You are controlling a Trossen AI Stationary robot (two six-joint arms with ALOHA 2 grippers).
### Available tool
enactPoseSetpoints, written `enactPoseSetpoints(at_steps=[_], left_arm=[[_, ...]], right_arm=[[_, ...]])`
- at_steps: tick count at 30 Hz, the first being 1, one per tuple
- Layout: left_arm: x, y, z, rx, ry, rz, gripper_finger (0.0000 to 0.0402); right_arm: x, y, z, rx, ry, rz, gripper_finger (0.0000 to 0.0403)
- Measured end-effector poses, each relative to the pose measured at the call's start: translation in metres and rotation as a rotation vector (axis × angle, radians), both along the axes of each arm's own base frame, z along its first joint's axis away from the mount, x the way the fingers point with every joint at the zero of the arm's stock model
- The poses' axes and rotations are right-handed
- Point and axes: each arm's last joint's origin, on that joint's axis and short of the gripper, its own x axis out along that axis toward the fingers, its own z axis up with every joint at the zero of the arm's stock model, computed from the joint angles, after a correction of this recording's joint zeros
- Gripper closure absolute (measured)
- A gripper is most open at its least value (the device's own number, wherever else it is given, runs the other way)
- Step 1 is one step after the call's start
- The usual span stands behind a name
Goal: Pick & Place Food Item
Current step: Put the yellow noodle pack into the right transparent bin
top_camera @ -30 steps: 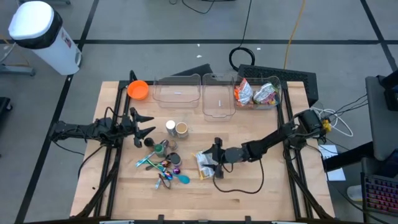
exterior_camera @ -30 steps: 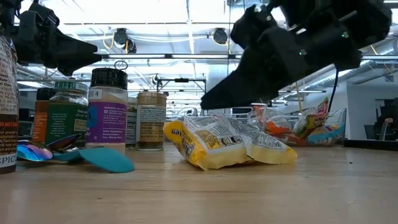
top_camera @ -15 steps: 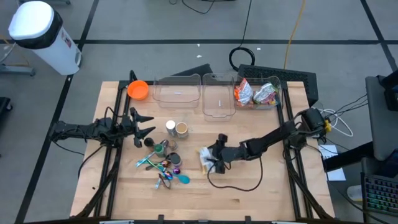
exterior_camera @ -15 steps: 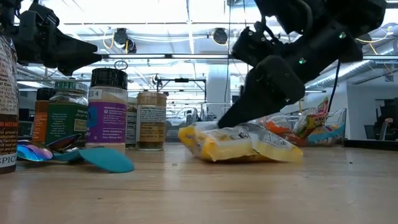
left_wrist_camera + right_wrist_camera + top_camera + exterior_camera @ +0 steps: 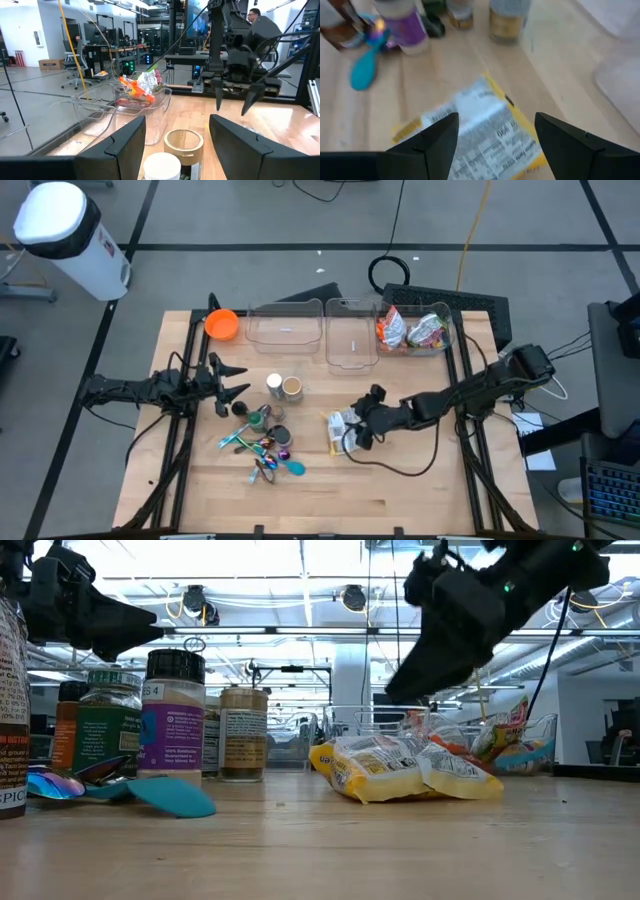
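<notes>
A: High view first. Right end effector [image 5: 358, 433] low over the yellow snack bag [image 5: 339, 429] at mid-desk [image 5: 400, 500], fingers spread, nothing held. Left end effector [image 5: 232, 380] parked by the jars [image 5: 281, 387], part open, empty.

B: Step in hand?

A: Approach, judging by that; grasp not made. Next: settle the fingers astride the bag, close, lift toward the bins [image 5: 352, 330] at the back.

B: Low view?

A: Bag [image 5: 405, 768] flat on the desk, crumpled, yellow edges, pale printed face. End effector [image 5: 425, 690] above it, probably clear of it, hard to say.

B: Right wrist?

A: Fingers [image 5: 432, 137] wide, bag [image 5: 480, 127] between and beyond them, blurred print.
</notes>
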Motion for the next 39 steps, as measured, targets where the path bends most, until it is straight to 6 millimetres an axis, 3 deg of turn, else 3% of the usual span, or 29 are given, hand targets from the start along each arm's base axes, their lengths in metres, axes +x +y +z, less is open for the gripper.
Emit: enactPoseSetpoints(at_steps=[8,13,17,22,33,39], left_arm=[[0.0,0.0,0.0,0.0,0.0,0.0,0.0174],[0.0,0.0,0.0,0.0,0.0,0.0,0.0174],[0.0,0.0,0.0,0.0,0.001,0.0,0.0174],[0.0,0.0,0.0,0.0,0.0,0.0,0.0174],[0.0,0.0,0.0,0.0,0.0,0.0,0.0174],[0.0,0.0,0.0,0.0,0.0,0.0,0.0174]], right_arm=[[0.006,0.011,0.0,-0.041,-0.189,0.104,0.0149],[0.013,0.014,-0.003,-0.037,-0.235,0.291,0.0149],[0.02,0.013,0.005,-0.11,-0.184,0.441,0.0149],[0.023,0.006,0.005,-0.232,-0.061,0.501,0.0149],[0.025,-0.006,-0.024,-0.228,0.101,0.478,0.0149],[0.023,-0.011,-0.026,-0.212,0.149,0.403,0.0149]])
